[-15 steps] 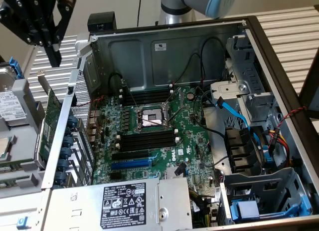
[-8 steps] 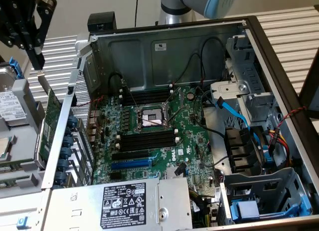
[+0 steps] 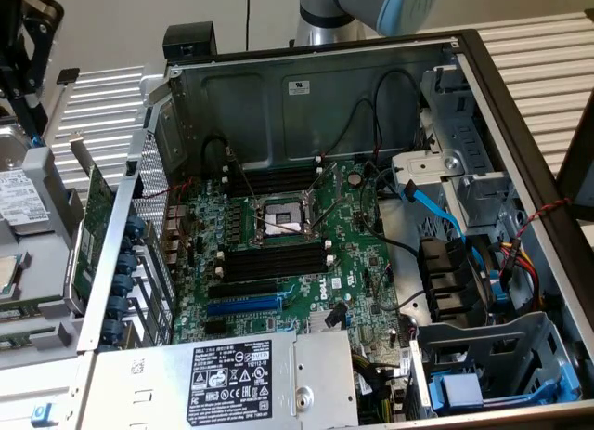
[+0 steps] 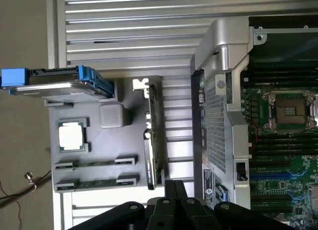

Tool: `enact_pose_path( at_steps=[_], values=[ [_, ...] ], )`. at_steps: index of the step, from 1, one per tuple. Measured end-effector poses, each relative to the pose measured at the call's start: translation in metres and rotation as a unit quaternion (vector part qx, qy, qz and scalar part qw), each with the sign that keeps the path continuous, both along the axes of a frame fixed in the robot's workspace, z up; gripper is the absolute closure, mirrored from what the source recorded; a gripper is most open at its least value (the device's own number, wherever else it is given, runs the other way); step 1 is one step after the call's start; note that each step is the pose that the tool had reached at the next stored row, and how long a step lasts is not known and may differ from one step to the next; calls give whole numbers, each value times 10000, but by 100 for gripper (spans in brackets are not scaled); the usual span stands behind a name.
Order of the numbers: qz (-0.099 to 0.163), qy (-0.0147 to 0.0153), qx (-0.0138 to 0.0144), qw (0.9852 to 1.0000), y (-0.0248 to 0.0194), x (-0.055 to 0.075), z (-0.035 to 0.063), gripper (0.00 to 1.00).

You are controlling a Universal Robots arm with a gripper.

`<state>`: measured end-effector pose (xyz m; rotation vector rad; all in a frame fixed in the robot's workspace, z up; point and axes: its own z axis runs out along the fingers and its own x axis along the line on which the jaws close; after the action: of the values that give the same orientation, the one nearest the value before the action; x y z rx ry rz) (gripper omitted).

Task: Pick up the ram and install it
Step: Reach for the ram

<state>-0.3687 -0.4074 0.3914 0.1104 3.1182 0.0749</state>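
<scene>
Two ram sticks, narrow green boards, lie edge-up in holders on a grey parts tray [image 4: 112, 145]: one ram stick [image 4: 94, 163] and a second [image 4: 97, 182] beside it. My gripper [image 4: 175, 190] hovers high above the tray, off to the side of the sticks and holding nothing, its black fingers pressed together. The open computer case holds the motherboard [image 3: 362, 263]. Black memory slots [image 3: 278, 259] run on one side of the CPU socket [image 3: 283, 221], and more slots [image 3: 274, 179] on the other. The arm's grey and blue joint [image 3: 390, 3] shows above the case.
On the tray stand a wide green expansion card [image 4: 154, 140], a processor chip [image 4: 72, 135] and a hard drive in a blue carrier [image 4: 54, 83]. The case's perforated side wall [image 4: 216, 125] rises between tray and motherboard. Cables, a drive cage [image 3: 492, 356] and the power supply [image 3: 232, 379] crowd the case.
</scene>
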Motion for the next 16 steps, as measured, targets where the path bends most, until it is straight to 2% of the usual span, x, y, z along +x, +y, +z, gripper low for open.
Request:
enact_pose_path(
  at_steps=[16],
  values=[
    [0, 0, 0, 10000, -34, -728, -7, 90]
  ],
)
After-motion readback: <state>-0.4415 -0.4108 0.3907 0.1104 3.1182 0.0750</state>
